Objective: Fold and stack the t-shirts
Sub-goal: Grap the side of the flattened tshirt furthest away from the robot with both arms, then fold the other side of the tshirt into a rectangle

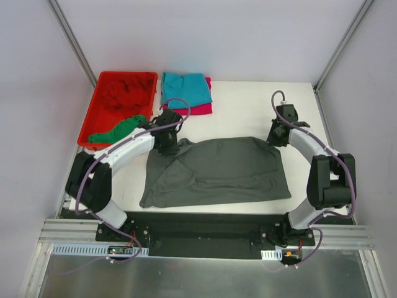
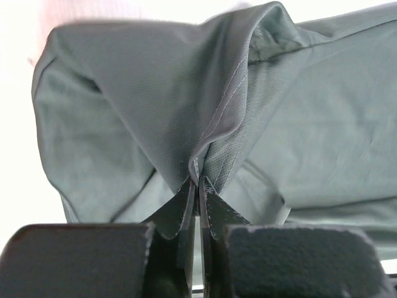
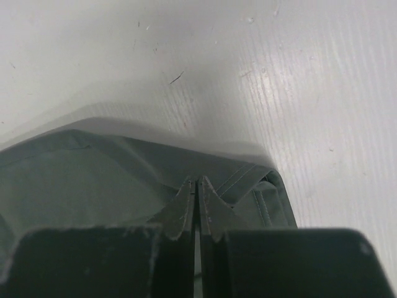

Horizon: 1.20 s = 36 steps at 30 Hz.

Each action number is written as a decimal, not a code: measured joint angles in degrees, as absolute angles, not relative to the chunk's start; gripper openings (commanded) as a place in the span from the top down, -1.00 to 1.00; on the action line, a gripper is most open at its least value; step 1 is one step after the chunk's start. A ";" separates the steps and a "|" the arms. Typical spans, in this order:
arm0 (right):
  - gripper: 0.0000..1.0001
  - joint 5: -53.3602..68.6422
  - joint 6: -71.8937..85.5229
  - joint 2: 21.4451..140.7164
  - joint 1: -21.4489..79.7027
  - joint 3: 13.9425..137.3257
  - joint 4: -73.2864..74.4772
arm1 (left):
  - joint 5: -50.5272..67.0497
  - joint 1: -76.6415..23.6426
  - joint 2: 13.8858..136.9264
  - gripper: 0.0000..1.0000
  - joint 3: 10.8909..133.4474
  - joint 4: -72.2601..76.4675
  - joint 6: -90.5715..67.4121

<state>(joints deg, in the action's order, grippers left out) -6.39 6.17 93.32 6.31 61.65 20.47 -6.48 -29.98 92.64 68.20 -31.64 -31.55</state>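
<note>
grip | clamping dark grey t-shirt (image 1: 217,171) far corners in left hand (image 2: 197,181), right hand (image 3: 197,184) | risking slipping, skewing fold if pulling unevenly

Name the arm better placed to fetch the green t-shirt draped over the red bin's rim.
Left, likely: the left gripper sits close to the green cloth t-shirt on the red plastic bin; the right gripper is far across. Both pinch the dark grey cloth t-shirt.
</note>
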 measured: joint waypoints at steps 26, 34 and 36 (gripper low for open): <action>0.99 -9.56 1.80 88.33 4.86 63.16 24.27 | -7.73 -34.11 60.10 1.00 48.53 -33.74 -41.93; 0.99 -7.66 0.49 88.92 4.19 64.77 23.79 | -8.16 -37.89 56.97 1.00 45.87 -37.41 -48.03; 0.99 -7.09 0.10 89.17 3.97 65.04 23.57 | -8.14 -39.20 56.93 1.00 45.65 -37.85 -49.43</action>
<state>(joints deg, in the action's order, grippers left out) -7.09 0.10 89.17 3.97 65.04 23.57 -8.14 -39.20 56.93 45.65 -37.85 -49.43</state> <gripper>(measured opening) 0.012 0.007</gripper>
